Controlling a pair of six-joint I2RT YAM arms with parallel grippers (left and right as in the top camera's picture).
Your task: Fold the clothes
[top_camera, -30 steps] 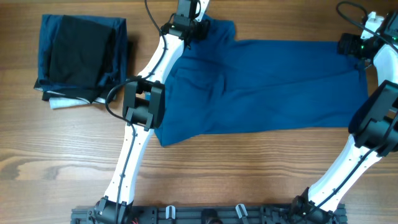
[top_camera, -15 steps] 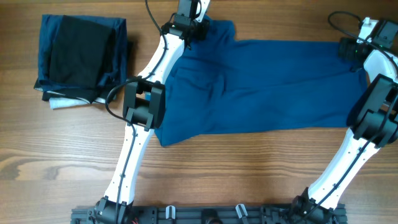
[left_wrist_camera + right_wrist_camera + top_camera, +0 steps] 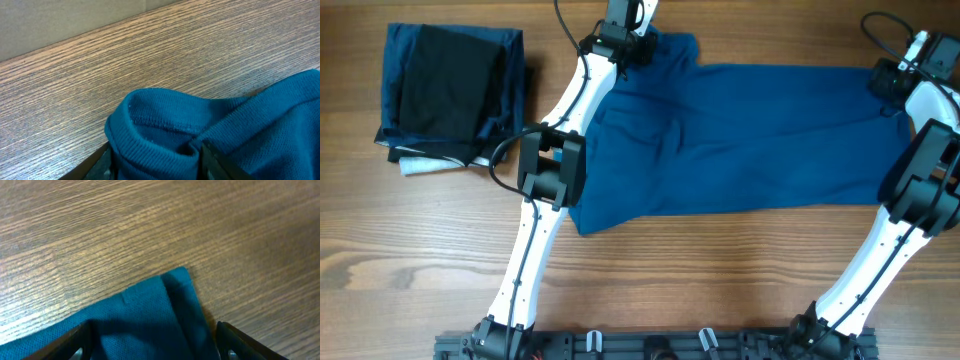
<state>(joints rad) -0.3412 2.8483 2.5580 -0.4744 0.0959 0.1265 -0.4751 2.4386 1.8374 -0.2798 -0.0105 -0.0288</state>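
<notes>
The right gripper [image 3: 152,342] has shifted slightly; its fingers stand apart, straddling the far right corner of the single mid-blue polo shirt [image 3: 750,140], which is spread across the table's [image 3: 720,270] middle and right. The left gripper [image 3: 157,162] is part open around the shirt's ribbed cuff, far left. One folded pile of dark garments [image 3: 450,95] lies well left. Bare wood runs along the near side.

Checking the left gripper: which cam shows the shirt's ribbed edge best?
Left wrist: the ribbed edge of the blue shirt fills the lower part of the frame, bunched between the fingers of the left claw. Overhead shows it only as a tiny blue patch beside the left arm, no ribbing visible. Right wrist shows the shirt's far corner instead.
</notes>
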